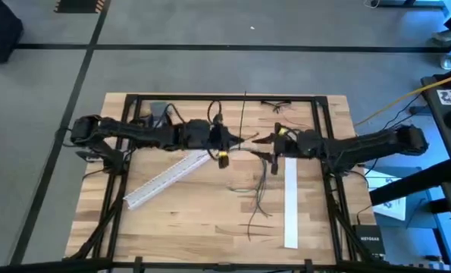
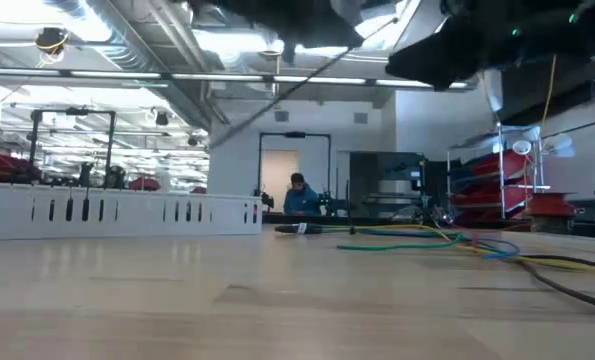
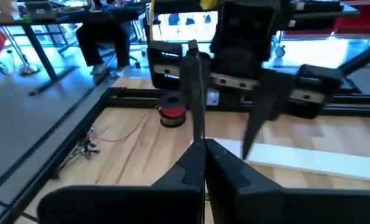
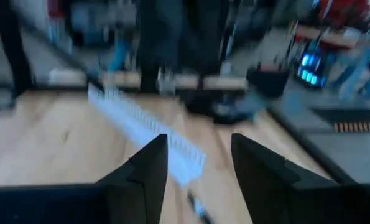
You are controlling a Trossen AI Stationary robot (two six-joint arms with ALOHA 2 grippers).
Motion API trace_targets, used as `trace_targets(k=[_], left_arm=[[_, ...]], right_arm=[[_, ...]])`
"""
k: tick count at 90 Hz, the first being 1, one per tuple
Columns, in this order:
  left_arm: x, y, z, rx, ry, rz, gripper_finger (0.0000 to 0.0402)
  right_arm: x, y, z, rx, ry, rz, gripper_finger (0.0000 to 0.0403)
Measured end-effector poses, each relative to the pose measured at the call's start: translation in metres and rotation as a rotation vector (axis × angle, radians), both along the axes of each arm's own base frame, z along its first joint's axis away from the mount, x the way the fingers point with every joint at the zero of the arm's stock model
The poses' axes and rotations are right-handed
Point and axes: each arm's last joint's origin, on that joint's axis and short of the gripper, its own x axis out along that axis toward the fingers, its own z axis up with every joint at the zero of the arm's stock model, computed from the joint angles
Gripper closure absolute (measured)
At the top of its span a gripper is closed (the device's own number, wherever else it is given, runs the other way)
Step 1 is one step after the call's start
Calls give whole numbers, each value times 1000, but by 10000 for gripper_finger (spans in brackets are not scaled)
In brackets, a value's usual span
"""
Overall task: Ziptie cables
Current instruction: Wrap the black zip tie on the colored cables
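**Four cameras, one tabletop**

The high view looks straight down on the whole tabletop (image 1: 210, 220). The low view sits at board level, facing the room. Each wrist view looks forward, close over the wood; the right one shares a white slotted strip (image 1: 164, 179) with the high view

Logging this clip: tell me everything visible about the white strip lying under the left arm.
The white strip is long, flat and narrow, plastic-looking, with a row of slots along it. It lies flat on the table, slanted, one end under the left gripper, the other toward the table's left front. The low view shows its slotted wall upright. Nothing grips it.
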Motion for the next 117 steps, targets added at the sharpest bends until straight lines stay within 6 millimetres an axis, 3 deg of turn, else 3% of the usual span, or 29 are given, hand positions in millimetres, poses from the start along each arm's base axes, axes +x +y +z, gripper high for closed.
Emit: trace_targets(k=[12,25,91,108,117], left_arm=[[11,7,-14,-40,-11,-44,401],[17,8,-24,-42,-11,-45,401],[18,10,-9,-25,-145,-20,401],[18,10,-10,-16,-141,-21,399],[18,10,-10,-7,-138,-22,397]], right_arm=[[1,-11,-6,73,-150,27,233],[6,-12,-7,81,-180,85,233],[5,-12,7,51,-316,94,334],[5,-12,7,16,-313,61,391],[5,-13,7,-3,-310,36,396]])
